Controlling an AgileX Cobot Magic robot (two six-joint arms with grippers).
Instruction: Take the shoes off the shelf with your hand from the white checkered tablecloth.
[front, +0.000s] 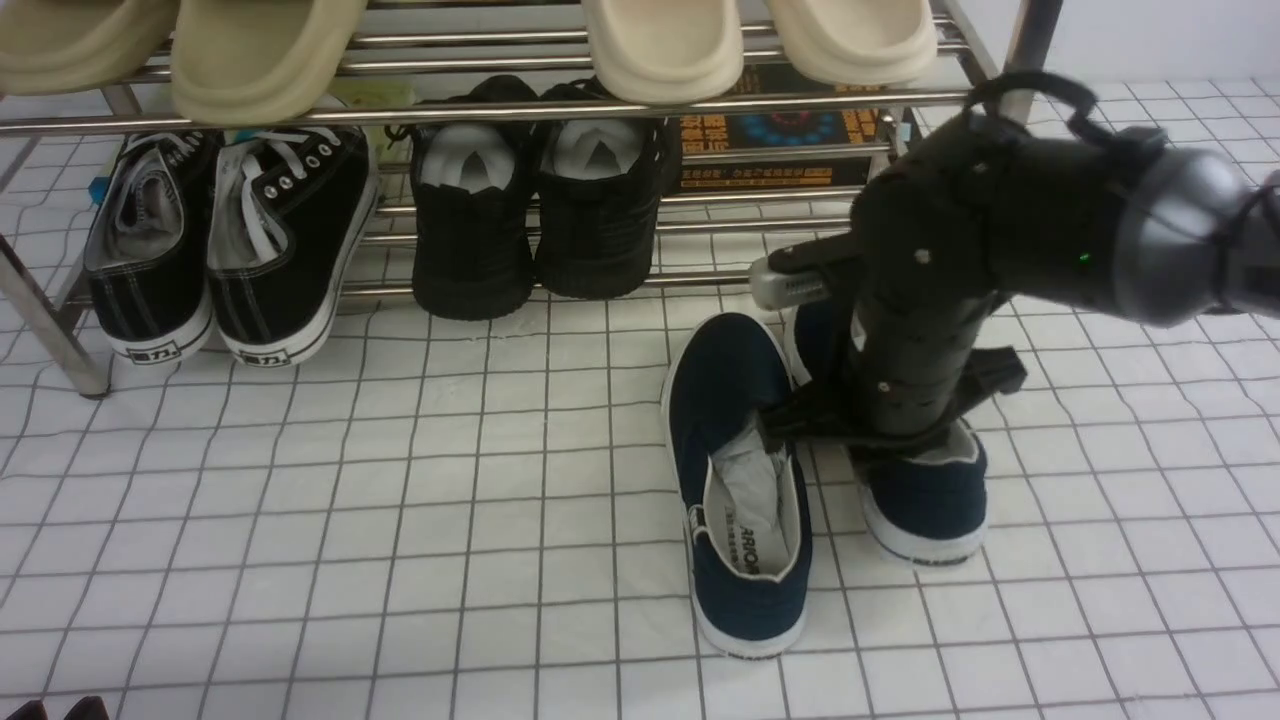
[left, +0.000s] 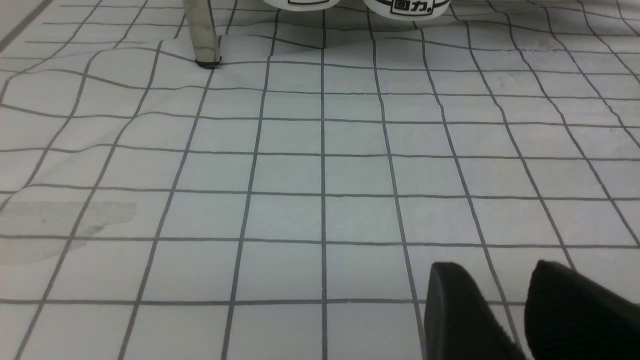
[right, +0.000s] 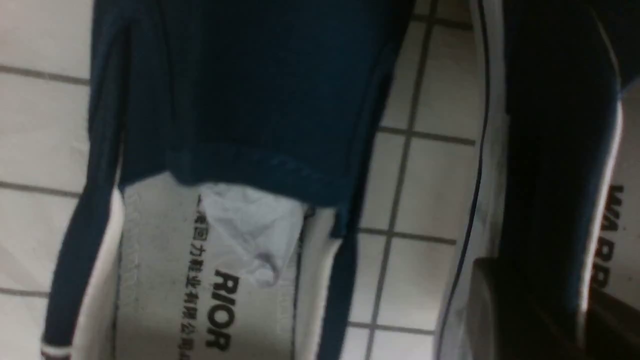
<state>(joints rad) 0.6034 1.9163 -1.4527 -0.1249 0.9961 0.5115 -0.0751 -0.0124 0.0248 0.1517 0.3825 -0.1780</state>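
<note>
1. While its own bulky wrist is hiding it from the front, the right gripper (right: 582, 320) is sitting low at the heel end of the right-hand shoe (front: 930, 515). In the right wrist view one finger (right: 520, 310) is lying outside that shoe's side wall and the other seems to be reaching inside. Whether they are pinching the wall or standing loose, I cannot tell.
2. The left-hand shoe (front: 730, 400) is lying just beside its mate, apart from the gripper, with crumpled paper (front: 750, 480) showing in its opening.
3. Both navy slip-ons are resting flat on the white checkered tablecloth (front: 400, 520), toward its right side, off the shelf (front: 450, 110) and pointing their toes at it.
4. The shelf is standing toward the cloth's far edge. Its lower tier is carrying black lace-up sneakers (front: 215, 240) and all-black shoes (front: 535, 215), and its upper tier is carrying pale slippers (front: 665, 50).
5. The left gripper (left: 500, 285) is hovering low over the near left part of the cloth, its fingers standing slightly apart and holding nothing.
</note>
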